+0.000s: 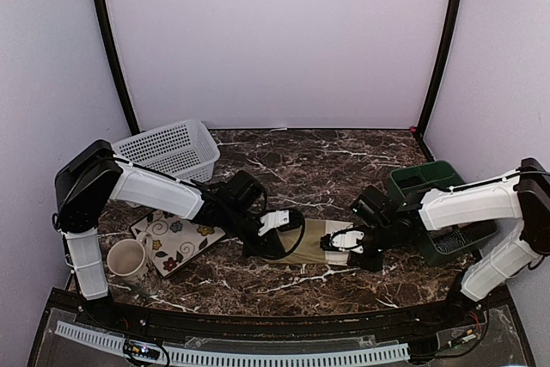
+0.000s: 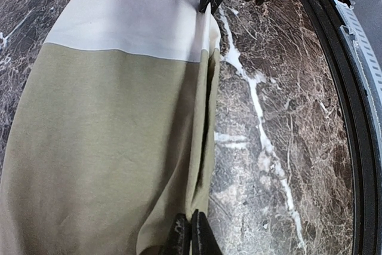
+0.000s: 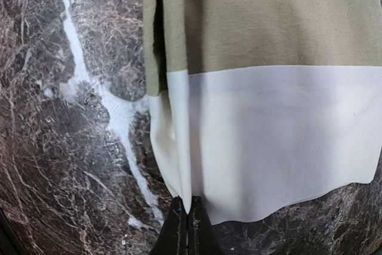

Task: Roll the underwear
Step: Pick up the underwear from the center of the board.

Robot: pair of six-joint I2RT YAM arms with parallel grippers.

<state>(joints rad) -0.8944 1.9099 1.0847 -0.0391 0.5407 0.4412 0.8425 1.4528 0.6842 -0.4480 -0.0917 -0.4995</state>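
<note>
The olive-khaki underwear (image 1: pixel 314 240) with a cream waistband lies flat on the marble table, between the two arms. My left gripper (image 2: pixel 191 224) is shut on a fold along the olive edge of the underwear (image 2: pixel 107 147), at the end away from the waistband. My right gripper (image 3: pixel 190 205) is shut on the same long edge at the cream waistband of the underwear (image 3: pixel 274 123). In the top view the left gripper (image 1: pixel 288 231) and the right gripper (image 1: pixel 341 243) face each other across the cloth. The fold stands slightly raised between the two.
A white mesh basket (image 1: pixel 172 149) stands at the back left. A dark green bin (image 1: pixel 435 180) sits at the right behind the right arm. A floral plate (image 1: pixel 177 240) and a cream mug (image 1: pixel 127 258) lie at the front left.
</note>
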